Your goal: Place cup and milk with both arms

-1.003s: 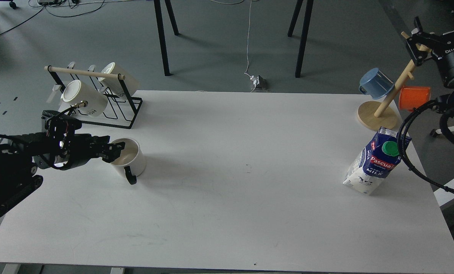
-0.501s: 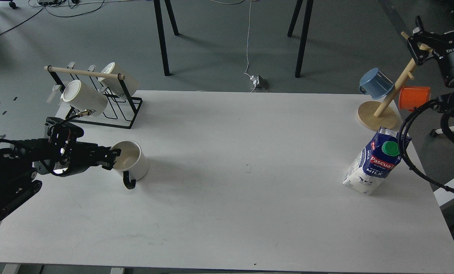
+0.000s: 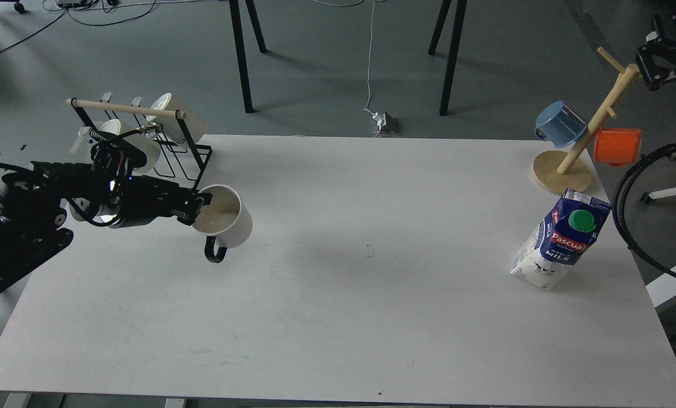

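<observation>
The cup, a white mug with a black loop handle and cream inside, hangs tilted a little above the white table at the left. My left gripper is shut on its near rim, one finger inside and one outside. The milk, a blue and white carton with a green cap and a red Pascual label, stands upright at the table's right side. My right gripper is far up at the right edge, off the table and well away from the carton. It is dark and its fingers cannot be told apart.
A black wire rack with a wooden bar holds two white mugs at the back left. A wooden mug tree at the back right carries a blue cup and an orange cup. A black cable hangs right of the carton.
My left gripper has lifted the cup off the table and carried it to the right and farther back. My right gripper has drawn back to the right, away from the mug tree. The carton has not moved.
</observation>
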`<action>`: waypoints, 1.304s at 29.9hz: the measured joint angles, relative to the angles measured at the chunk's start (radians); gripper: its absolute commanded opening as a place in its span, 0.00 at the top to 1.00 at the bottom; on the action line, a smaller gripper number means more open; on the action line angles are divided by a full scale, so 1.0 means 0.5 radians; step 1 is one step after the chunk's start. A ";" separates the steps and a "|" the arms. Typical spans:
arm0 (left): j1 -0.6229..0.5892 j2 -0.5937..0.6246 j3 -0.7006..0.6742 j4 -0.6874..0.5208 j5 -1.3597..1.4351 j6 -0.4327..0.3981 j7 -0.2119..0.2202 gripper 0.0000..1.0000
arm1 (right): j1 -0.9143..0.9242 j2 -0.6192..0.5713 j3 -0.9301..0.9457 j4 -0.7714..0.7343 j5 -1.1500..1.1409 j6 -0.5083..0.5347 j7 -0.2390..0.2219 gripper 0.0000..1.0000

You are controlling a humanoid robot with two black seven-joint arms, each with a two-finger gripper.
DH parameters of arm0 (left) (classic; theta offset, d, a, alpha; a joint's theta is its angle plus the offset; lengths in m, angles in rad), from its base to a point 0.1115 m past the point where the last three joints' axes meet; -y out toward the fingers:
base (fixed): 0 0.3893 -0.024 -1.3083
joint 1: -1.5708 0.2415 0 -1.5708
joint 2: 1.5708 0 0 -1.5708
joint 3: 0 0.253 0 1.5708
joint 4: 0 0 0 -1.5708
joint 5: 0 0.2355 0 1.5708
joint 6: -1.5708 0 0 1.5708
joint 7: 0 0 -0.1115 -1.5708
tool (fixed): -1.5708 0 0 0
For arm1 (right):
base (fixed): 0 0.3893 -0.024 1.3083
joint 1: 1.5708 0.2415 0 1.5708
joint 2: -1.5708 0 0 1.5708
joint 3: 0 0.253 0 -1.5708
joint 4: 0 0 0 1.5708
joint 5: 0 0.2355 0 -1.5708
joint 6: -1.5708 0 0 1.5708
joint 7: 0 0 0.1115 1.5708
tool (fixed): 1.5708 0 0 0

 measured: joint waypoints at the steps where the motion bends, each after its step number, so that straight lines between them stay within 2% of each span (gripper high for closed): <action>1: -0.041 -0.086 0.003 -0.002 0.002 -0.028 0.034 0.98 | -0.011 -0.019 0.001 0.016 0.000 0.000 -0.001 0.01; 5: -0.135 -0.448 0.011 0.007 0.083 -0.151 0.161 0.97 | -0.019 -0.060 0.006 0.029 -0.001 0.000 -0.001 0.01; 8: -0.148 -0.664 0.039 0.027 0.314 -0.210 0.223 0.96 | -0.005 -0.075 0.019 0.029 -0.006 0.000 0.001 0.01; 15: -0.062 -1.055 0.148 0.195 0.519 -0.226 0.240 0.94 | 0.028 -0.119 0.034 0.026 -0.007 0.000 0.002 0.01; 21: -0.042 -1.126 0.135 0.288 0.520 -0.212 0.243 0.86 | 0.031 -0.116 0.035 0.038 -0.006 0.000 0.002 0.01; 23: -0.042 -1.131 0.129 0.313 0.521 -0.208 0.244 0.76 | 0.031 -0.112 0.035 0.041 -0.004 0.000 0.002 0.01; 26: -0.041 -1.142 0.124 0.341 0.521 -0.205 0.247 0.44 | 0.031 -0.112 0.035 0.042 -0.004 0.000 0.002 0.01; 28: -0.040 -1.149 0.108 0.348 0.521 -0.189 0.247 0.32 | 0.031 -0.113 0.035 0.042 -0.004 0.000 0.002 0.01; 35: -0.041 -1.136 -0.073 0.339 0.347 -0.131 0.244 0.14 | 0.026 -0.126 0.039 0.043 -0.004 0.000 0.000 0.01; 39: -0.049 -1.082 -0.326 0.320 -0.002 -0.130 0.238 0.04 | -0.006 -0.170 0.042 0.054 0.002 0.000 -0.009 0.01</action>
